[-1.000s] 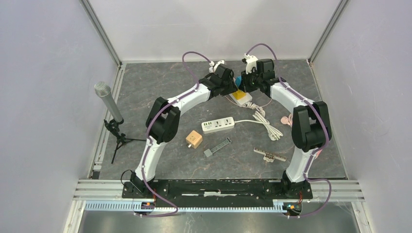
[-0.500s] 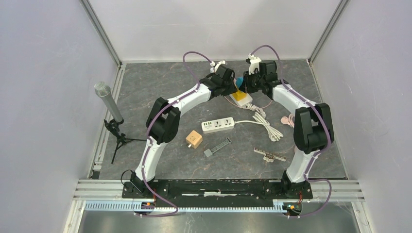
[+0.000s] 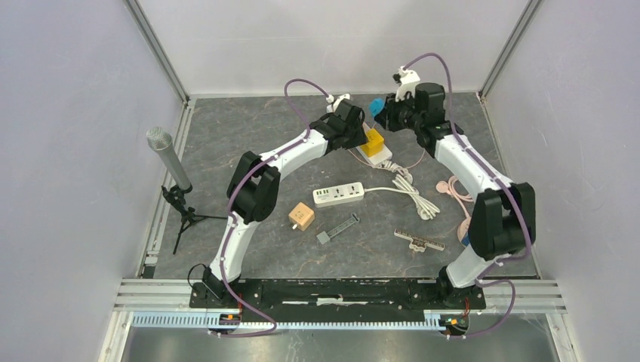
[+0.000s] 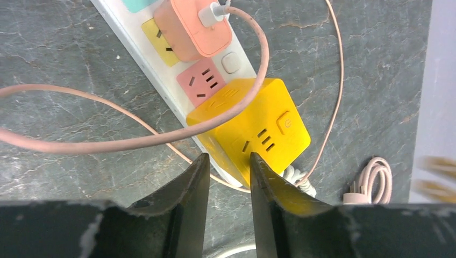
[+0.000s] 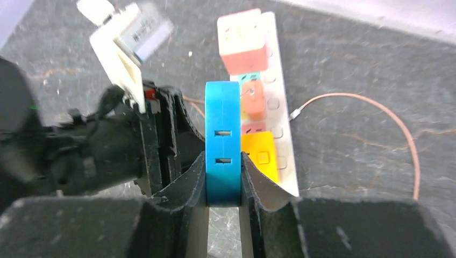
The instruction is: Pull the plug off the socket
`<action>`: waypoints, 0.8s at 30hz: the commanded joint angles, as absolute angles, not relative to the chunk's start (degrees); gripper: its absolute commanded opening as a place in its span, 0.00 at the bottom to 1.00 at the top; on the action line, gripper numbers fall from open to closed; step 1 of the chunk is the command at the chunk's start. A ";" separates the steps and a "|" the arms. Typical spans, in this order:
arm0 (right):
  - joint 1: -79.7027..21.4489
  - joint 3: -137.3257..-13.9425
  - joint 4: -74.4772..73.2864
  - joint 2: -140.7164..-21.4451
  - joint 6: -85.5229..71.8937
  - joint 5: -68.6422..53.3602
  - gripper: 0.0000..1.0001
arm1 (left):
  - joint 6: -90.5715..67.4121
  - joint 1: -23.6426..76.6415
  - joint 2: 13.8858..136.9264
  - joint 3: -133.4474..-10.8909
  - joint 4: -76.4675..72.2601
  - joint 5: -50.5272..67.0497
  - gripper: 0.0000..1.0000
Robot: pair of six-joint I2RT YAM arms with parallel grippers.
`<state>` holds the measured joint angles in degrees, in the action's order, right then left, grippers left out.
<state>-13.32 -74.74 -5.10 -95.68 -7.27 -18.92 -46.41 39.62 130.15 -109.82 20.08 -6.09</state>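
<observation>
Since the blue plug [image 5: 222, 115] already hangs clear of the power strip [image 4: 232, 63], I judge the pull itself is done and what is left is getting away cleanly. The right gripper [image 5: 223, 163] is clamped on the plug, one pad on each flat side. In the overhead view it sits at the upper middle of the frame, just above and to the right of the strip, and nothing joins the two.

The left gripper [image 4: 228, 161] is down at the strip's end by the yellow cube adapter [image 4: 253, 126]. Its fingers [image 4: 191, 183] stand a little apart and straddle the strip's white edge. I cannot tell whether they pinch it or only bracket it.

My next move, as I read it, is to carry the plug further off and set it on bare table. I would keep it away from the pink cable [image 4: 107, 142], which loops over the yellow cube. Only after that would I lift the left arm off the strip, and lift it straight up, because the pink charger [image 4: 188, 29] and that cable lie close by.

From the right wrist, at centre frame, the plug is a narrow, solid blue block with a rounded top. Two short slots sit one above the other in the face turned to the camera. Its pins are out of sight, so I cannot say which way they point
</observation>
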 commanded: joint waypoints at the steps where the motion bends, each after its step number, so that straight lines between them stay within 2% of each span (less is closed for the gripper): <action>1: -11.98 -74.54 -1.69 -89.15 -10.38 -14.23 0.00 | -39.04 39.29 132.64 -112.48 29.01 -4.58 0.44; 6: -11.82 -70.19 -6.42 -83.28 -11.41 -7.48 0.00 | -33.28 39.20 129.16 -120.36 28.30 4.62 0.60; 10: -11.69 -64.52 -10.43 -77.95 -13.07 -6.22 0.00 | -30.94 39.20 124.11 -119.72 28.30 9.17 0.69; 16: -11.77 -50.41 -12.15 -67.18 -15.00 -14.11 0.00 | -25.89 39.13 113.12 -106.89 26.50 14.77 0.76; 21: -12.77 -39.13 -11.99 -59.44 -16.97 -26.43 0.00 | -22.70 39.11 100.87 -94.98 26.27 12.53 0.85; 24: -16.71 -33.48 -10.29 -55.86 -19.20 -28.24 0.00 | -22.03 39.11 93.79 -87.81 24.09 10.16 0.90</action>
